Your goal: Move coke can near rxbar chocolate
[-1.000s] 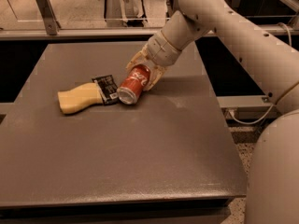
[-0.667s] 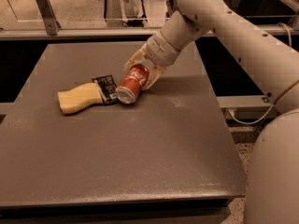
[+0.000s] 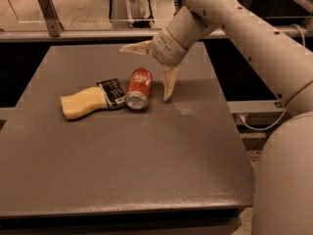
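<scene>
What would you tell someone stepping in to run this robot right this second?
Gripper: open, fingers spread wide, just behind and to the right of the coke can, holding nothing.
Coke can: lying on its side on the table, silver end toward the camera, right against or almost against the rxbar chocolate.
Rxbar chocolate: flat, between the can and a yellow sponge block.
Done: the can lies near the bar.
Left: probably only lifting the arm clear without nudging the can, which could roll.
</scene>
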`<state>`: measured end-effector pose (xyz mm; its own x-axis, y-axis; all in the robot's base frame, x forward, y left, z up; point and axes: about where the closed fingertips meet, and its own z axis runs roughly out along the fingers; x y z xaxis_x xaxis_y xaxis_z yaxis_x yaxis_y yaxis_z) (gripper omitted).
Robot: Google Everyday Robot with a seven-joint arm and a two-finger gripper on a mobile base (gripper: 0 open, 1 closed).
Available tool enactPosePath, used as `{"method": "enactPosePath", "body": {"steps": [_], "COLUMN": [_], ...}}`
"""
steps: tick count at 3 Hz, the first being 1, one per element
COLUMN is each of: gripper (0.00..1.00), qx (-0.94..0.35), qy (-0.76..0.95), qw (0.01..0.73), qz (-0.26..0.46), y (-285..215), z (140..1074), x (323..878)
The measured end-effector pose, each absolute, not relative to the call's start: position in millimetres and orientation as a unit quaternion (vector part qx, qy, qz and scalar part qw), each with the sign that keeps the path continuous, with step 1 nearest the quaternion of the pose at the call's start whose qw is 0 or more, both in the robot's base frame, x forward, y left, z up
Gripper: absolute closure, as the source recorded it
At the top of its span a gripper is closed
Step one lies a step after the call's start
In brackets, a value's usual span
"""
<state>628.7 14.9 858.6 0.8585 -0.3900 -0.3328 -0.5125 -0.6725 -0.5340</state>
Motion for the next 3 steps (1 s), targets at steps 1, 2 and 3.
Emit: {"method": "enactPosePath", "body": {"steps": [1,2,3], "gripper": [0.0,0.0,0.0], "qx": [-0.908,-0.904,-0.904], "qy": [0.253,0.262,0.262], "qw": [0.321,0.331,0.331], "qz": [0.09,0.062,0.062], "y": [7,-18,-18], "z": [868,893,893], "x": [625,611,611]}}
